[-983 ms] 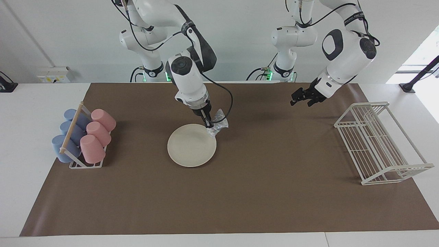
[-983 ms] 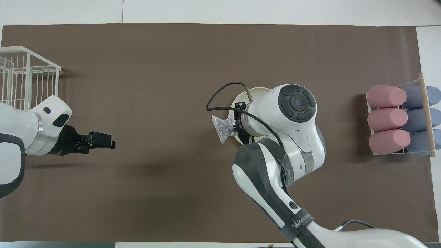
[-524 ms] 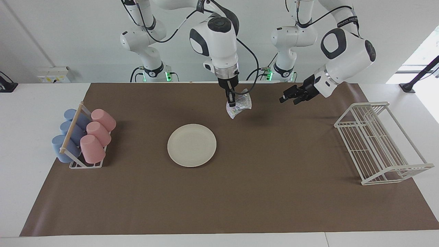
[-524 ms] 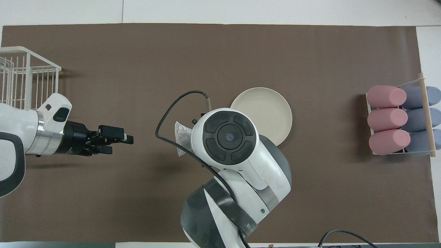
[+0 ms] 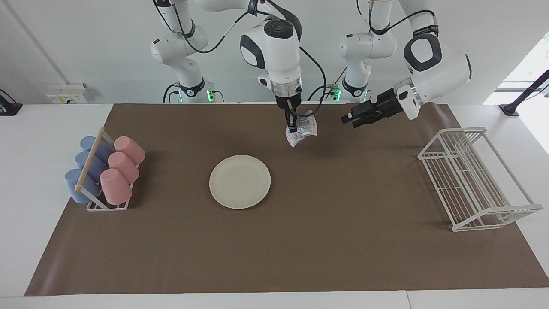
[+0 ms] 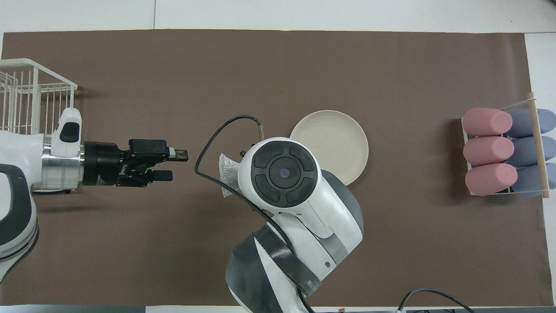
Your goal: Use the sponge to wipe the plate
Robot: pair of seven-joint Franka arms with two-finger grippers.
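The cream-white plate (image 5: 239,181) lies flat on the brown mat, partly covered by my right arm in the overhead view (image 6: 336,137). My right gripper (image 5: 292,127) points down, raised over the mat, off the plate toward the left arm's end. It is shut on the silvery sponge (image 5: 303,131), which hangs from it; a corner of the sponge shows in the overhead view (image 6: 227,171). My left gripper (image 5: 348,120) is open and empty, held slanting down in the air and pointing at the sponge with a gap between; it also shows in the overhead view (image 6: 176,164).
A rack of pink and blue cups (image 5: 103,174) stands at the right arm's end of the mat, also in the overhead view (image 6: 506,152). A white wire rack (image 5: 476,178) stands at the left arm's end, also in the overhead view (image 6: 30,100).
My right gripper lifted the sponge from the plate's edge and carried it toward the left arm's end. My left gripper tilted partway up and moved toward the sponge.
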